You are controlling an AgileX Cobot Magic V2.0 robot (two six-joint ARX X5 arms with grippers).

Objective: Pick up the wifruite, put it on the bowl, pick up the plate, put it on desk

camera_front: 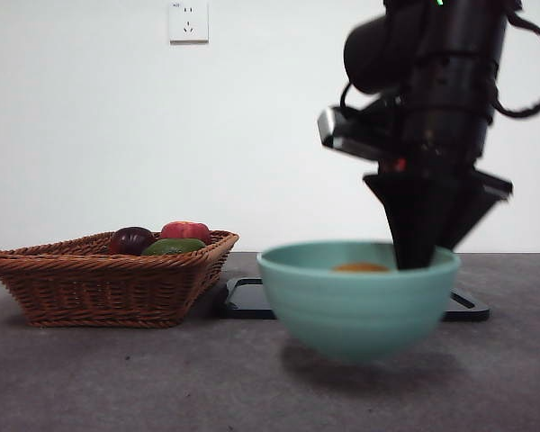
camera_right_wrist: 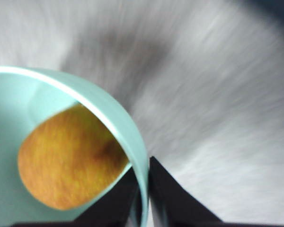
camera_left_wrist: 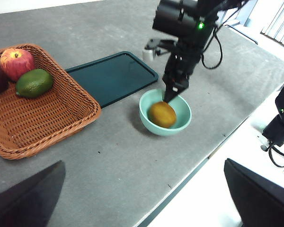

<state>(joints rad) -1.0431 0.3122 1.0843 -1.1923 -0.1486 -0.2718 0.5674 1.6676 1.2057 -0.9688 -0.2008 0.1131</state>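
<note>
The mint-teal bowl (camera_front: 360,301) hangs just above the desk (camera_front: 117,378), with a shadow under it. My right gripper (camera_front: 419,259) comes down from above and is shut on the bowl's far rim (camera_right_wrist: 111,111), one jaw inside and one outside. The orange-brown wifruite (camera_left_wrist: 162,114) lies inside the bowl (camera_left_wrist: 166,132); it fills much of the right wrist view (camera_right_wrist: 71,161) and shows just over the rim (camera_front: 360,267). My left gripper (camera_left_wrist: 144,189) waits high over the desk's near edge, open and holding nothing. No separate plate shows.
A dark flat rectangular tray (camera_left_wrist: 109,75) lies on the desk right behind the bowl. A wicker basket (camera_front: 99,292) to the left holds a red fruit (camera_left_wrist: 16,62), a green fruit (camera_left_wrist: 34,82) and a dark purple one (camera_front: 130,240). The desk's edge (camera_left_wrist: 189,182) runs close by.
</note>
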